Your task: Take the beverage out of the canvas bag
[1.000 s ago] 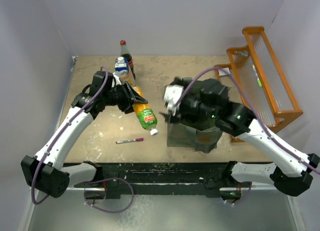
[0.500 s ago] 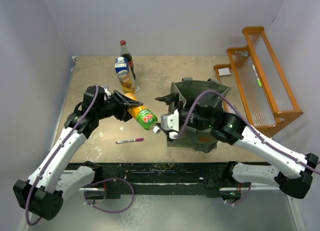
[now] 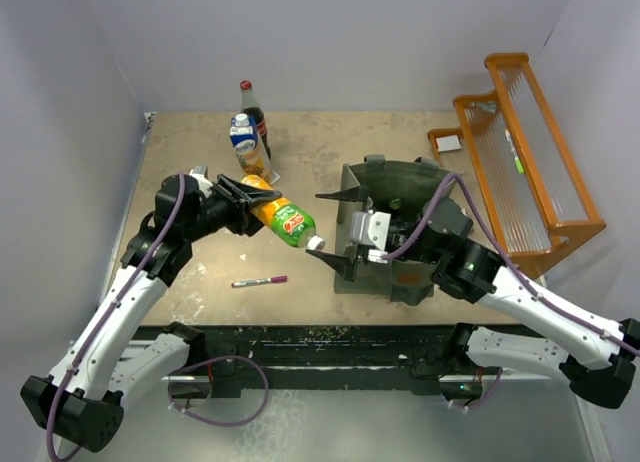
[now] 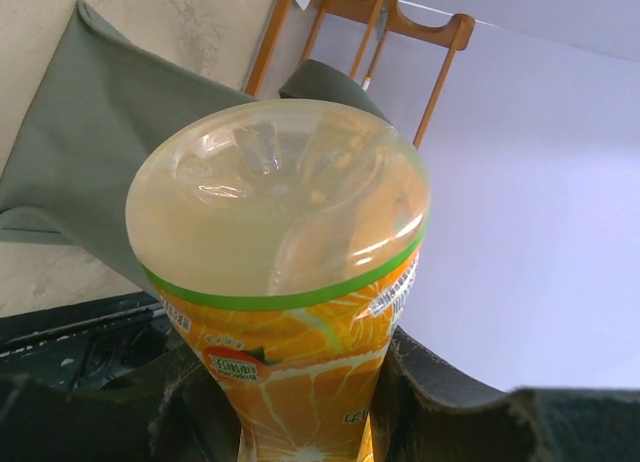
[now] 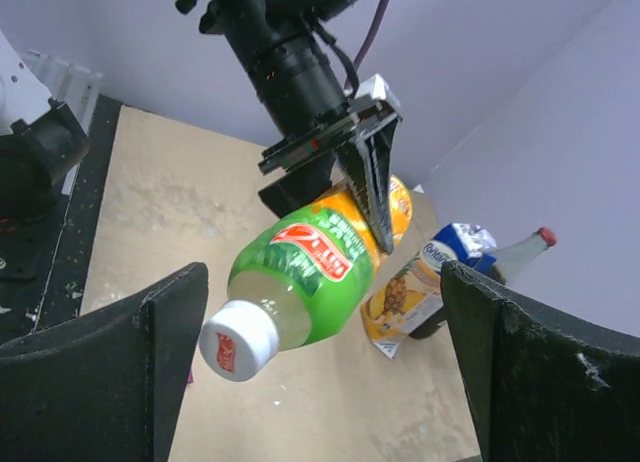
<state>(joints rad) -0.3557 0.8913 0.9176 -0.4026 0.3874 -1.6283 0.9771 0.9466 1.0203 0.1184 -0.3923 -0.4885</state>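
Right end effector (image 3: 329, 228) swung off the canvas bag (image 3: 396, 172) toward the bottle (image 3: 283, 219)

You're looking at a juice bottle (image 3: 277, 215) of clear, smooth, glossy plastic. It is wrapped in a shiny printed film label and topped with a white plastic cap (image 5: 238, 348). The left gripper (image 3: 252, 197) on it reads as matt black plastic. Your canvas bag (image 3: 365, 280) is matt grey-green cloth, soft and creased. The rack (image 3: 507, 61) is orange wood with a slight sheen. The table (image 3: 190, 267) looks matt and mottled, with pale scuffs. The carton (image 3: 247, 147) is glossy printed paperboard.
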